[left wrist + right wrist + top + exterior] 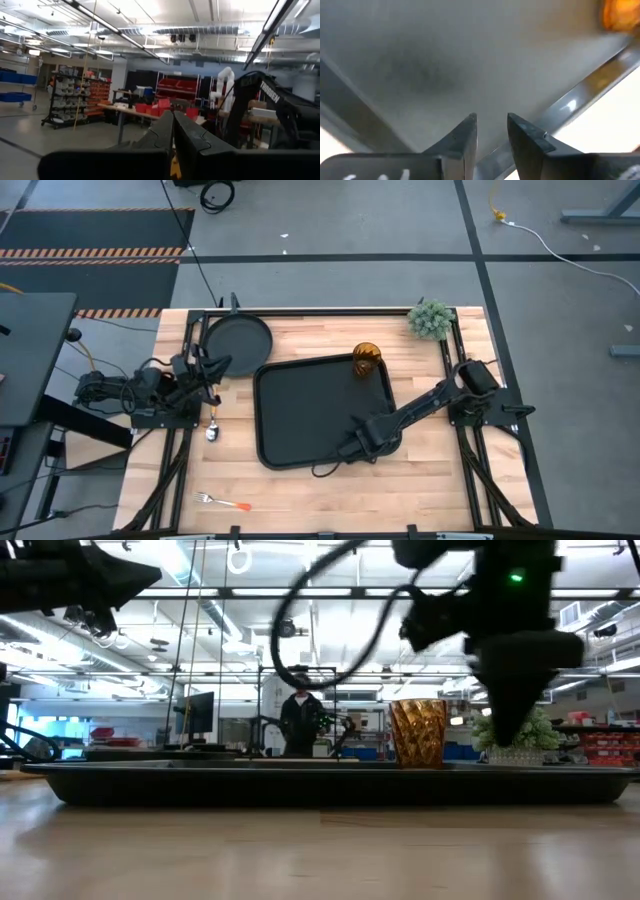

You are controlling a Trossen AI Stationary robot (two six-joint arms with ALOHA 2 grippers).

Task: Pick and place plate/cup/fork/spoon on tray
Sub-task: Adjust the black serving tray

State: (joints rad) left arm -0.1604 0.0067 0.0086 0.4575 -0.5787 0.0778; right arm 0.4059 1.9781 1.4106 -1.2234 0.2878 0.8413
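The black rectangular tray (310, 415) lies at the table's middle. The amber cup (366, 361) stands upright in the tray's far right corner, and it also shows in the low view (417, 733). The round black plate (238, 340) lies flat on the table at the far left. The spoon (212, 430) lies left of the tray. The orange-handled fork (225, 502) lies near the front edge. My right gripper (492, 126) hovers over the tray's near right part, its fingers a little apart and empty. My left gripper (173, 131) is shut and empty, beside the plate.
A fuzzy green plant ball (431, 320) sits at the table's far right corner. A dark frame runs along the table's edges. A person (300, 720) stands in the room beyond the table. Bare wood lies between the tray and the front edge.
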